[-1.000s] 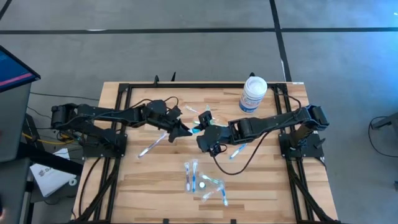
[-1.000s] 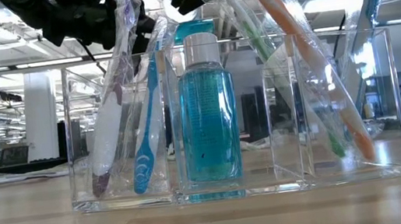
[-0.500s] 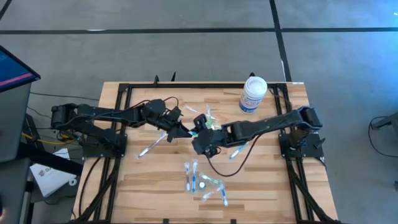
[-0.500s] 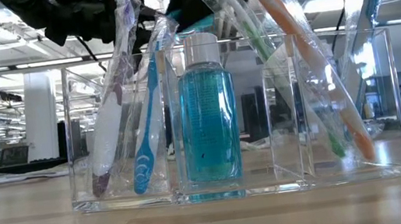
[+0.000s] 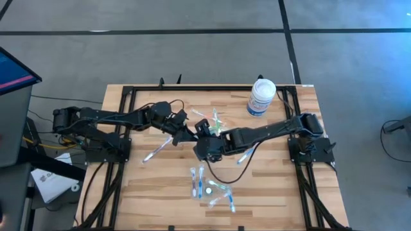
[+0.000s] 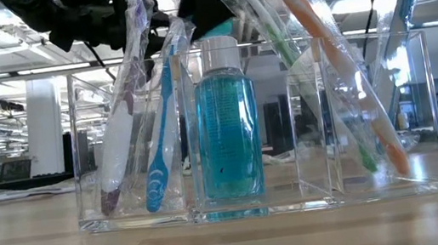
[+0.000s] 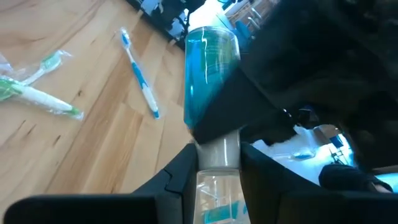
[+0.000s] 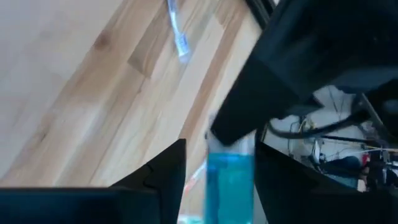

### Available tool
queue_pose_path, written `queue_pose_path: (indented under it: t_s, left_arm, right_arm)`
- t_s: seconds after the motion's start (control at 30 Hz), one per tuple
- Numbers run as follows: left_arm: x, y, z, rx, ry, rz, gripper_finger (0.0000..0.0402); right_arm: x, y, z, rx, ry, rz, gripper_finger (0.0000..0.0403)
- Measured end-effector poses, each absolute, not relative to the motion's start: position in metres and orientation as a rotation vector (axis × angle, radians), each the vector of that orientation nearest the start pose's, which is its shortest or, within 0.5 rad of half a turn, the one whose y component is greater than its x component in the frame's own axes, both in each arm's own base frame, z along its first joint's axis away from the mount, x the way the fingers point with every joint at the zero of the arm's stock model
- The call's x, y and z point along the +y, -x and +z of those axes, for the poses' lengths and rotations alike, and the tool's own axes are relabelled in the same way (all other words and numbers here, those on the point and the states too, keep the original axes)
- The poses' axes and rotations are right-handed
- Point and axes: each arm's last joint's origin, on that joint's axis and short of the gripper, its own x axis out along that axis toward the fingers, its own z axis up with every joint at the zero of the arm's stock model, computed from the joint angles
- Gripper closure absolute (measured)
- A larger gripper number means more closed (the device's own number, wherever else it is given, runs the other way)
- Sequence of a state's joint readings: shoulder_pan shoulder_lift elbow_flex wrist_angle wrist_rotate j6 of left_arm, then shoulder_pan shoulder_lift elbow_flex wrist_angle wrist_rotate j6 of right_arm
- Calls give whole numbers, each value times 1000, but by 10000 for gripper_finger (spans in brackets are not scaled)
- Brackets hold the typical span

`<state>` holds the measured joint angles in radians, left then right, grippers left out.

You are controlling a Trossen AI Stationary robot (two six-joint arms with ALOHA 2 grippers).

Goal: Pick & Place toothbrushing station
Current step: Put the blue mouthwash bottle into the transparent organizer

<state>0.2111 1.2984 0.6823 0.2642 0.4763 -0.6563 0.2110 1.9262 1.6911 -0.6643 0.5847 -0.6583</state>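
A: Teal bottle (image 7: 208, 68), where?
B: Up off the surface (image 5: 148, 186), mid-table, betw. the two arms.
A: Left fingers (image 7: 180, 180)?
B: Clamped on the bottle's white cap, one finger each side.
A: Right fingers (image 8: 165, 171)?
B: Apart, astride the teal body from the opp. end. Gap showing on one side; other side touching or nearly so, can't tell. No grip there yet.
A: Organiser?
B: Clear organiser (image 6: 87, 158) on the near half of the surface, well apart from both arms. Second teal bottle (image 6: 226, 139) w/ white cap upright in the mid compartment. White wrapped brush (image 6: 116, 154) & blue brush (image 6: 162, 147) leaning in the compartment on one side; green brush (image 6: 276, 37) & orange brush (image 6: 339, 62) leaning on the other side.
A: Loose stuff?
B: Blue toothbrush (image 7: 140, 74) & green wrapped toothbrush (image 7: 37, 93) flat on the wood. Another wrapped toothbrush (image 5: 156, 149) near the left arm. White tub (image 5: 261, 97) w/ blue label upright at the far edge, by the right arm.
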Motion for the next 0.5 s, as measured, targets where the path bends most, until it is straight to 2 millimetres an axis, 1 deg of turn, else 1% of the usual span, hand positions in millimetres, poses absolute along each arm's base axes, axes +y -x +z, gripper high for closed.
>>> queue_pose_path:
  t_s: [0.03,0.33,0.5]
  left_arm:
    - [44,-268,233,410,765,-143,315]
    - [45,-268,232,416,770,-132,315]
    - [46,-268,232,415,770,-130,315]
  right_arm:
    - [74,-419,281,919,956,-67,244]
    - [75,-418,281,934,960,-68,295]
    - [75,-417,281,939,962,-70,302]
